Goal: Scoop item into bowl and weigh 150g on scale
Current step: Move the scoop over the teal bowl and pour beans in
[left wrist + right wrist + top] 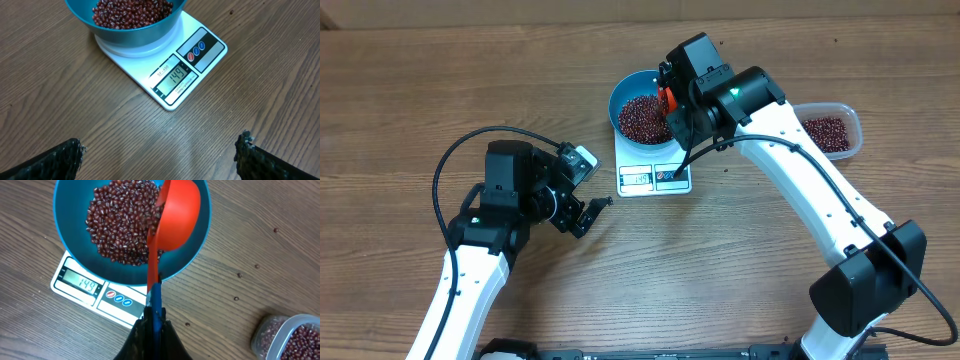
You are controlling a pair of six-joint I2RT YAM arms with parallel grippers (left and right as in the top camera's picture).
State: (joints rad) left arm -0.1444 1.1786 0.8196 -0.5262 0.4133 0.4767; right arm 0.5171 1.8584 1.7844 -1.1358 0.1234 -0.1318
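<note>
Since the beans (117, 220) are tiny, light and roll loose, pinching them is hopeless; the scoop (177, 215) does that job. Right hand (154, 317) is clamped on its handle, scoop over the bowl (196, 255), where the beans sit heaped, on the scale (64, 270). Left hand (585, 213) gapes wide, empty.

The number 149 is shown on the display window (175, 78) of the scale (189, 23), and the same figure is seen on it in the right wrist view. Small print just above the window can be made out as "SF-400". The marks on the round buttons (197, 51) of the label panel cannot be read.
</note>
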